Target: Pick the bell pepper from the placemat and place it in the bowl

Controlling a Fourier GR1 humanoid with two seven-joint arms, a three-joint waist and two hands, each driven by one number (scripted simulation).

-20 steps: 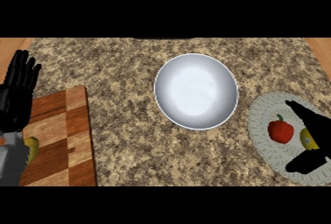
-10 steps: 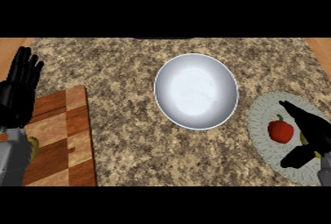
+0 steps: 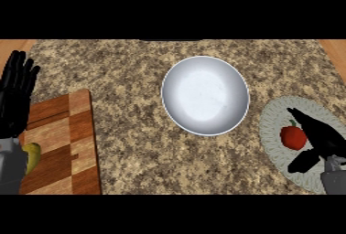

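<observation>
While the counter (image 3: 135,137) fills most of the frame, speckled brown-and-tan granite, strips of plain orange-tan wood show at the upper left and upper right corners. No brands, labels or writing can be read anywhere. Wooden cutting board (image 3: 64,141) sits at lower left, checker-style blocks in lighter and darker brown, with a small yellow-green item (image 3: 32,155) at its left edge, half hidden by the left forearm; can't tell what it is. White bowl (image 3: 205,95) sits center-right in the frame, oval-looking, pale grey-white inside, nothing in it. Round pale grey placemat (image 3: 273,125) lies at the right edge, well apart from the board, just beside the bowl's lower right rim. Bell pepper (image 3: 292,137) is on the placemat, right-center of frame: small, glossy red, dark stem on top, upright. Right hand (image 3: 317,137) is over the placemat, fingers extended toward the upper left, thumb spread out below, touching or overlapping the pepper's right side; fingers not curled round it, so open. Left hand (image 3: 17,100) is at the left edge, fingers up and straight, open, resting.
</observation>
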